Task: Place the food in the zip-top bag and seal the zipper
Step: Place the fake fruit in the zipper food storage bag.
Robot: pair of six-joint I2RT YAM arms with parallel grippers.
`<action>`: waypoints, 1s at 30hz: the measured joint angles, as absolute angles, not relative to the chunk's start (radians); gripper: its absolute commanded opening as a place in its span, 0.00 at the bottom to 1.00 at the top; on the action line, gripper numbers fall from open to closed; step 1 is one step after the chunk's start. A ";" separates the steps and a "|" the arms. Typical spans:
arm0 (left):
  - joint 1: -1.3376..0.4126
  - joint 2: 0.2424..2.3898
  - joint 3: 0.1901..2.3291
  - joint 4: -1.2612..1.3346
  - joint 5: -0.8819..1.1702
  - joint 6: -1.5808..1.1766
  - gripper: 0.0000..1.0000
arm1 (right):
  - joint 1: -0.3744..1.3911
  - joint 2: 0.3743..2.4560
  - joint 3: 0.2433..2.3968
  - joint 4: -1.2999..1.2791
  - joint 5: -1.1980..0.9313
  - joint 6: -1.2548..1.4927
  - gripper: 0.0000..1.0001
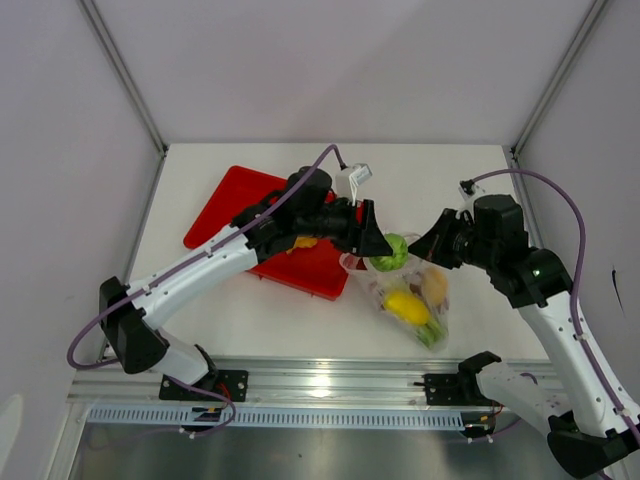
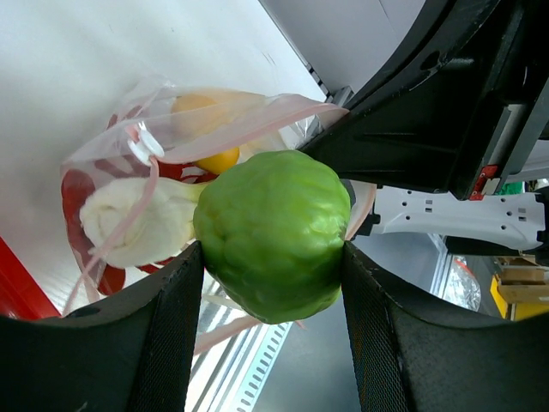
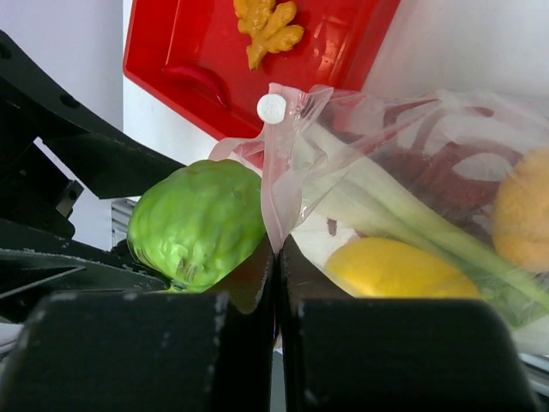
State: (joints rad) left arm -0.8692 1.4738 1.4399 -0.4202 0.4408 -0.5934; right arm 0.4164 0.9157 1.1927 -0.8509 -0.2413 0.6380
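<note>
My left gripper [image 2: 273, 283] is shut on the green round fruit [image 2: 270, 232] and holds it at the mouth of the zip-top bag [image 1: 410, 290]; in the top view the fruit [image 1: 390, 252] sits between both grippers. My right gripper [image 3: 276, 257] is shut on the bag's pinkish zipper strip [image 3: 276, 202] and holds the mouth edge up. Inside the bag lie a leek stalk [image 3: 403, 215], a yellow fruit [image 3: 395, 268] and another yellow-orange fruit [image 3: 521, 210]. An orange ruffled piece [image 3: 268, 27] and a red chilli [image 3: 199, 77] lie on the red tray.
The red tray [image 1: 235, 195] lies left of the bag, partly under my left arm. The white slider tab [image 3: 272, 107] sits on the zipper above my right fingers. The table's metal front rail [image 1: 320, 380] runs just in front of the bag's near end.
</note>
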 measured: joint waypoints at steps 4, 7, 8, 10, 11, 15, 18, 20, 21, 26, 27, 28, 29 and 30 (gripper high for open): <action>-0.879 1.481 1.440 -0.410 0.436 -0.593 0.01 | 0.405 0.924 1.215 -0.864 -0.223 0.659 0.00; -0.886 1.486 1.434 -0.402 0.432 -0.593 0.01 | 0.392 0.931 1.238 -0.863 -0.215 0.669 0.00; -0.889 1.487 1.427 -0.396 0.429 -0.594 0.01 | 0.389 0.933 1.247 -0.861 -0.219 0.676 0.00; -0.895 1.492 1.409 -0.384 0.426 -0.594 0.01 | 0.387 0.938 1.270 -0.854 -0.235 0.685 0.00; -0.897 1.496 1.403 -0.382 0.425 -0.594 0.01 | 0.387 0.938 1.280 -0.849 -0.241 0.688 0.00; -0.904 1.521 1.401 -0.382 0.425 -0.594 0.01 | 0.387 0.938 1.298 -0.828 -0.259 0.700 0.00; -0.914 1.544 1.414 -0.385 0.425 -0.594 0.22 | 0.387 0.942 1.298 -0.827 -0.269 0.707 0.00; -0.925 1.575 1.447 -0.390 0.424 -0.595 0.74 | 0.385 0.945 1.298 -0.825 -0.274 0.708 0.00; -0.930 1.586 1.458 -0.389 0.419 -0.595 0.98 | 0.385 0.946 1.298 -0.825 -0.276 0.708 0.00; -0.941 1.583 1.463 -0.396 0.357 -0.601 0.99 | 0.384 0.947 1.299 -0.825 -0.279 0.707 0.00; -0.942 1.575 1.461 -0.398 0.335 -0.599 1.00 | 0.384 0.947 1.299 -0.826 -0.280 0.707 0.00; -0.943 1.563 1.454 -0.396 0.311 -0.598 1.00 | 0.384 0.947 1.299 -0.826 -0.281 0.707 0.00; -0.944 1.538 1.437 -0.395 0.281 -0.597 0.99 | 0.384 0.947 1.298 -0.826 -0.282 0.707 0.00; -0.944 1.508 1.418 -0.397 0.251 -0.595 0.99 | 0.384 0.947 1.298 -0.827 -0.284 0.707 0.00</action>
State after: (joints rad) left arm -0.9436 1.5082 1.4178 -0.3969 0.2508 -0.5953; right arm 0.3836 0.9470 1.2984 -0.8268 -0.2844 0.7071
